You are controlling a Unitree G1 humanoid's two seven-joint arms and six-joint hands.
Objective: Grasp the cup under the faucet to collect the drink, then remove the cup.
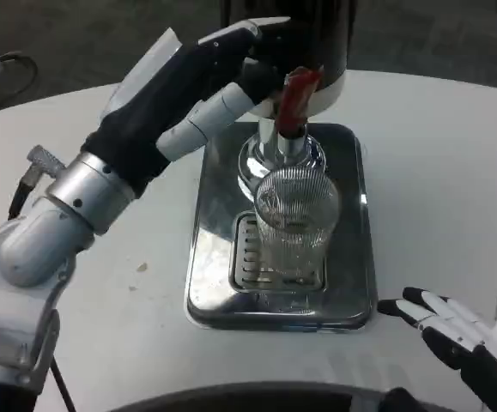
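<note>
Our left hand [231, 64] is up at the red tap handle [297, 101] with its fingers on it, though we cannot tell if it grips it, and our right hand [454, 330] is open and holds nothing above the tabletop [437, 172]. We see the clear cup [295, 225] standing on the shiny tray [355, 283], right under the tap. We think we should press the handle slowly and keep the cup straight below so no drink spills.

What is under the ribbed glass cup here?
The cup stands on a slotted drain grate set in the shiny metal drip tray. Below the grate cannot be seen.
</note>
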